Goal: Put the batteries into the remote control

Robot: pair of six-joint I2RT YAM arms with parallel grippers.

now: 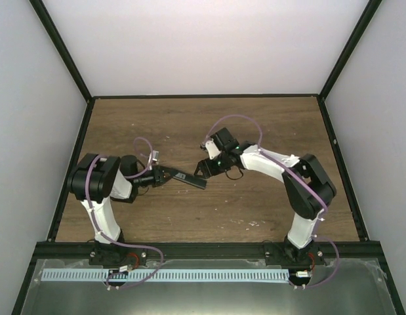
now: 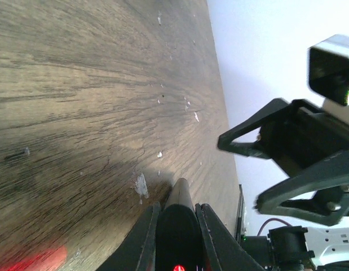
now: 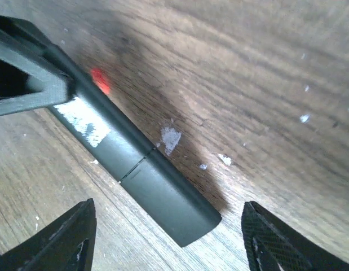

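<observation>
Remote control: a slim black rectangular plastic remote control is seen lying level over the middle of the table, with one end clamped and the other free.
Battery slot: a thin seam is seen crossing the bar near its free end; what lies inside cannot be told.
Left gripper: the black left gripper is closed tight on the remote control's left end, with a finger pressed to each long side.
Right gripper: the black right gripper is held at the free end, its fingers spread wide to either side of the bar. Nothing is touched or held by this gripper.
Markings: a worn white patch is shown on the remote control, just beside the left gripper.
Surface: a brown wood-grain table is seen under the remote control, with a dark shadow thrown beneath the bar. White flecks are scattered just beside it, and a red glow is caught on the wood near the clamped end.
Room: plain white walls are set behind and to both sides of the remote control, with black frame posts at the corners. A grey metal ledge with a white slotted strip is seen on the near side, by the arm bases.
</observation>
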